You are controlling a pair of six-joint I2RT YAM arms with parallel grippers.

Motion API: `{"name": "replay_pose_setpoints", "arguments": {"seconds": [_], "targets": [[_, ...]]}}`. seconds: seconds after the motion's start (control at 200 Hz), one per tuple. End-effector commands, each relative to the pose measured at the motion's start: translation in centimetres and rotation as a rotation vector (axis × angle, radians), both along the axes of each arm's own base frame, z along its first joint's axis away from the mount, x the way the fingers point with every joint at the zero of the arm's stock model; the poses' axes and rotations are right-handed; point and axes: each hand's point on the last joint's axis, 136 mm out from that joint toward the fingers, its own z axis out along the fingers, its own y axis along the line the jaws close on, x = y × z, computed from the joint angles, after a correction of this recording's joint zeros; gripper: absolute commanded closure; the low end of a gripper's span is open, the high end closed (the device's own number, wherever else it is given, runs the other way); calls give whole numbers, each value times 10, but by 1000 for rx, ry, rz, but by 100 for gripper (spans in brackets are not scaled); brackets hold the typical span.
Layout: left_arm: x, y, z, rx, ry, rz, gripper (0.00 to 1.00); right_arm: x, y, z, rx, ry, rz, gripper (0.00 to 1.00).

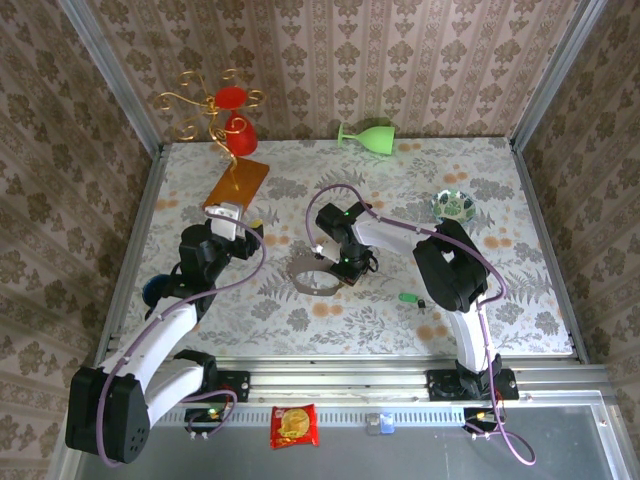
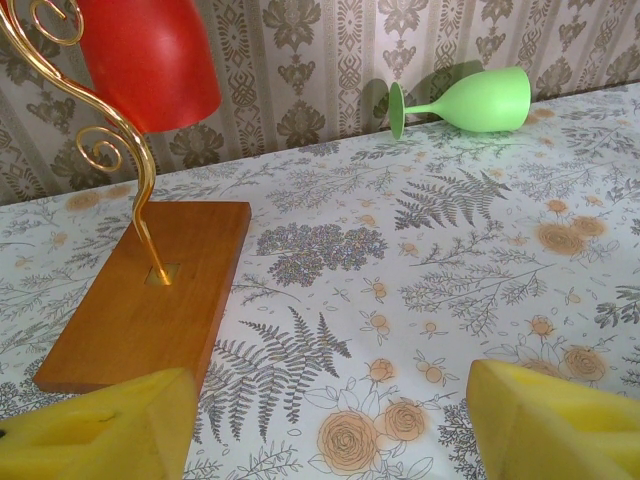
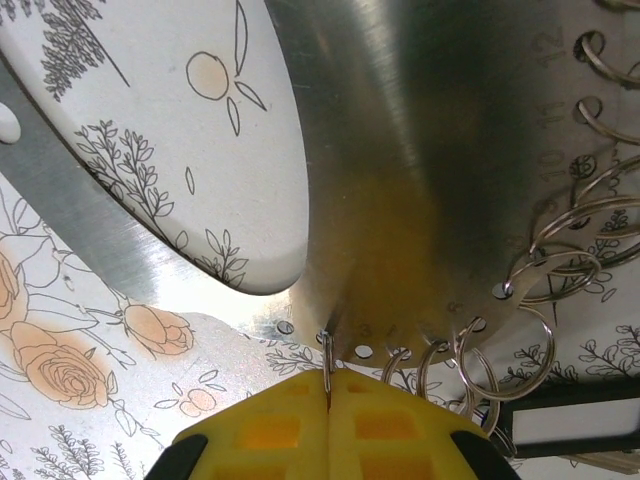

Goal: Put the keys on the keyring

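The keyring, a broad metal band, is lying mid-table with the right gripper clamping shut on a split ring at its edge. The keys are lying apart to its right. The left gripper is hovering with pads spread beside the wooden base.

The cup is red, the goblet green, the right hand yellow-padded, the tablecloth floral.

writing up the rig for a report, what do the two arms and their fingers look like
Both the left arm and right arm have white links between chunky black joints, with a lilac cable looping along each. Small green lights glow on the right arm's joints. The left gripper has blocky yellow fingers; the right gripper has the same, set on black mounts.
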Motion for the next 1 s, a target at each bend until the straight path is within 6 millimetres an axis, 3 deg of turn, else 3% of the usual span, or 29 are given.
{"name": "replay_pose_setpoints", "arguments": {"seconds": [0.0,0.235,0.355,0.53,0.705,0.87,0.995], "targets": [[2,-1,10,15,-25,-2,28,7,2,16,19,-65,18,100],[-3,-7,20,52,-55,-52,29,14,15,59,181,-224,77,100],[-12,-20,30,88,-96,-146,30,15,24,88,289,-309,119,100],[-37,-51,46,180,-206,-377,31,16,36,129,428,-446,216,100],[-69,-81,43,298,-248,-634,34,17,47,167,552,-565,323,100],[-89,-97,39,336,-290,-776,36,5,52,189,638,-597,415,100],[-103,-107,36,304,-302,-869,44,-5,54,197,676,-605,476,100]]}}
